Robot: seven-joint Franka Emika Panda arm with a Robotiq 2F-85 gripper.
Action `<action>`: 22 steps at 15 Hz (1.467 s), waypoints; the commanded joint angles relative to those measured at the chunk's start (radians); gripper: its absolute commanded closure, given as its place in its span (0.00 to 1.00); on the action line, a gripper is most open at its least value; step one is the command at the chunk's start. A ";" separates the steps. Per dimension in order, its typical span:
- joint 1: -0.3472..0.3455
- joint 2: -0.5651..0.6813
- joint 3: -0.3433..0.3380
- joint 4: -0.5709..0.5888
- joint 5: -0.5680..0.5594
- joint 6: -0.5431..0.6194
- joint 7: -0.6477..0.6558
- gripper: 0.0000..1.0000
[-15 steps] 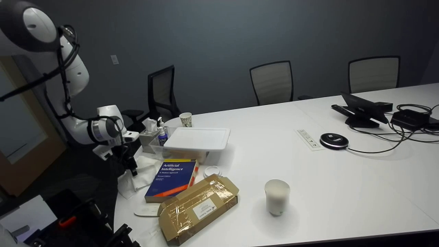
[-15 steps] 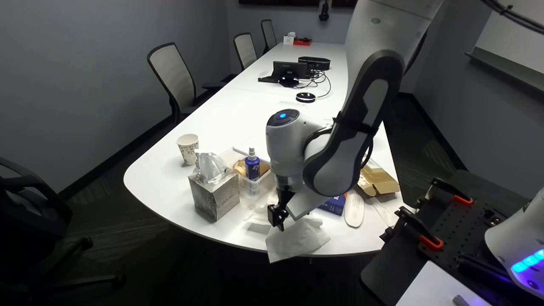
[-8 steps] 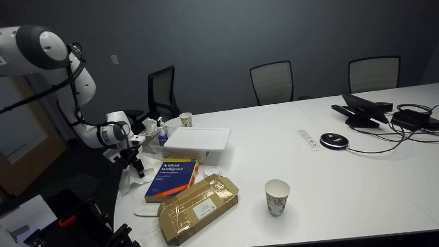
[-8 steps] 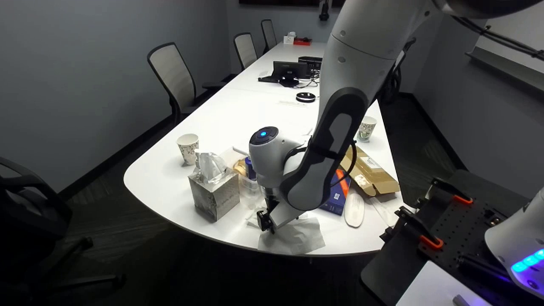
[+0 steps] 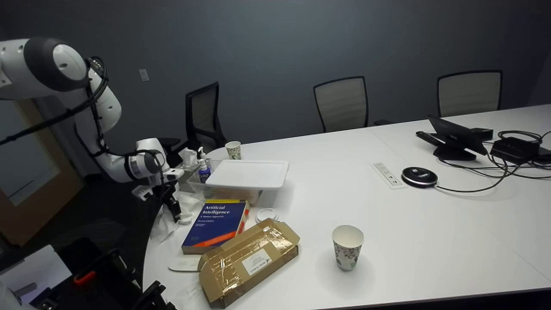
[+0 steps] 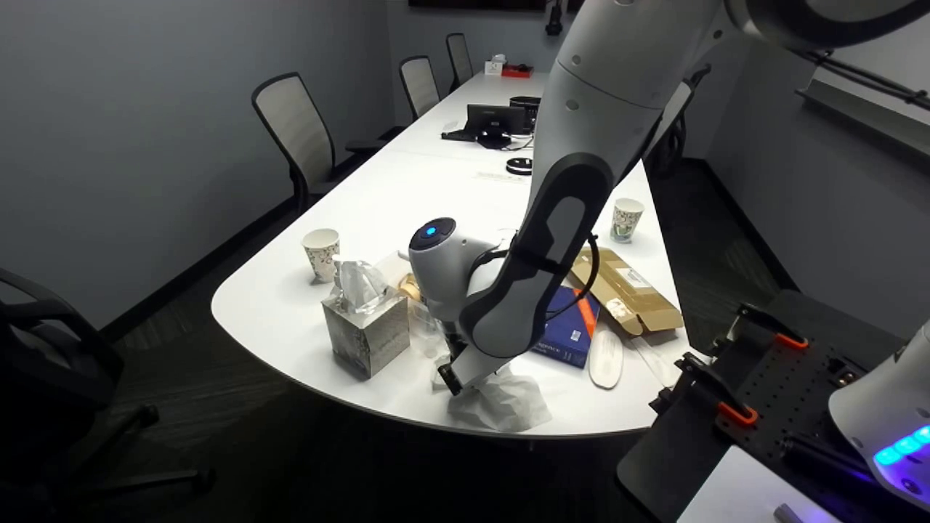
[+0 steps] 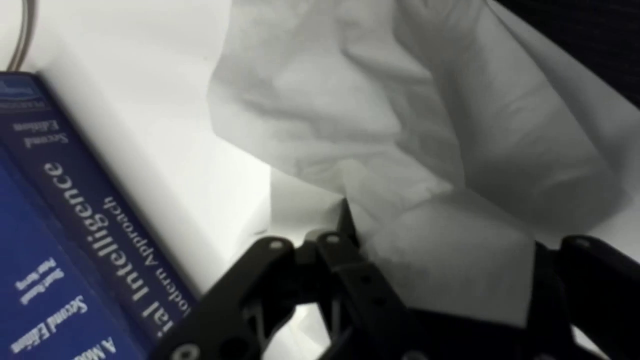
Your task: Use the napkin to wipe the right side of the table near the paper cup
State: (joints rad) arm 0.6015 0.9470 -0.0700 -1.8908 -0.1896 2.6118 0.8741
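Napkin (image 7: 410,140) between the closing jaws by the rounded table edge (image 6: 367,407), slim gap to the book (image 5: 217,224).

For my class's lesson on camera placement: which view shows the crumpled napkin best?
The wrist view: the napkin fills much of it, creases showing, though it runs past the frame. Both exterior views show it smaller, near the edge of the table, partly hidden by the end of the arm.

Book (image 5: 216,226) — "Artificial Intelligence", "Second Edition"
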 commanded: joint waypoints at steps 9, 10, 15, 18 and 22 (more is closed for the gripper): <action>-0.058 -0.312 -0.092 -0.252 -0.064 0.021 -0.144 0.97; -0.076 -0.352 -0.108 -0.277 -0.075 0.012 -0.160 0.97; -0.193 -0.498 -0.220 -0.342 -0.201 -0.024 -0.218 0.97; -0.307 -0.550 -0.268 -0.321 -0.255 -0.123 -0.280 0.97; -0.423 -0.508 -0.313 -0.232 -0.358 -0.174 -0.272 0.97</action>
State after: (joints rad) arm 0.2311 0.4203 -0.3703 -2.1727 -0.4788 2.4711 0.5904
